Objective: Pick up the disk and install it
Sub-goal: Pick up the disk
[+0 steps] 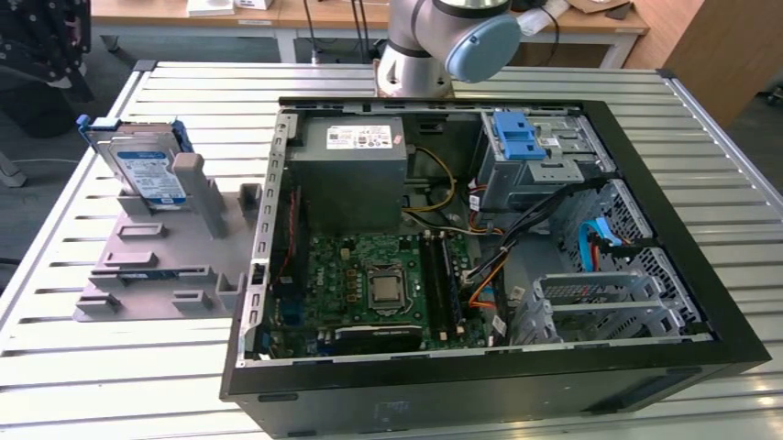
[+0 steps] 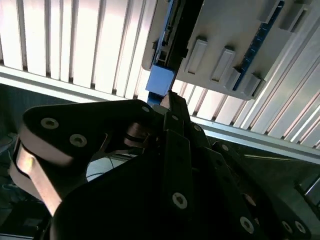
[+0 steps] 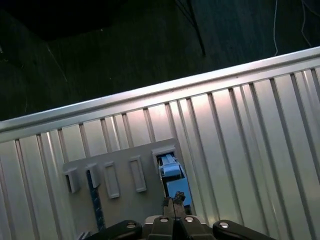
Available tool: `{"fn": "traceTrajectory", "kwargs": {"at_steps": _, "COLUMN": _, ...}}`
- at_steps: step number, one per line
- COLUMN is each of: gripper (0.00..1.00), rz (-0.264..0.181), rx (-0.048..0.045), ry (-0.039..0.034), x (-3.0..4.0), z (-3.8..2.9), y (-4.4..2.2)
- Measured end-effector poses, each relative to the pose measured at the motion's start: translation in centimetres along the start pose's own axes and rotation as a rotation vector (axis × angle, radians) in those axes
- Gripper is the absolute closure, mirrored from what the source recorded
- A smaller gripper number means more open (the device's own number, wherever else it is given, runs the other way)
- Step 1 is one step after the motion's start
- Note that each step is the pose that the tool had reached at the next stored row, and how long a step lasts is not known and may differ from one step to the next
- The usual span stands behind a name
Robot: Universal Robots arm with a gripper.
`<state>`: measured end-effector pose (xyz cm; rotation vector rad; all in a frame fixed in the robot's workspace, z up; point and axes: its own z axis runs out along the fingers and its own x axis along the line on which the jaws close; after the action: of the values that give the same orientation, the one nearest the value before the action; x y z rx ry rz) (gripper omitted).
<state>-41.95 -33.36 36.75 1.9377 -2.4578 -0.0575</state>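
Item, disk (image 1: pixel 138 170): in the exterior view I am seeing it standing on edge in the grey fixture (image 1: pixel 153 275). It is at ten o'clock from the open computer case (image 1: pixel 465 394), near the slatted table (image 1: pixel 73 367) edge at nine o'clock.
Item, gripper (image 3: pixel 172 206): both wrist views are showing its fingertips pressed together, empty, lined up over the disk's blue bracket (image 3: pixel 176 190), with bare slats lying around the fixture.
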Motion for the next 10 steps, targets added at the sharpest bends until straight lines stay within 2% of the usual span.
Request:
{"fn": "traceTrajectory", "kwargs": {"at_steps": 6, "gripper": 0.89, "rz": -0.1, "rx": 0.0028, "ry": 0.0027, "x": 0.0, "z": 0.11, "y": 0.0}}
{"fn": "traceTrajectory", "kwargs": {"at_steps": 10, "gripper": 0.89, "rz": -0.125, "rx": 0.0081, "ry": 0.0024, "x": 0.0, "z": 0.16, "y": -0.01}}
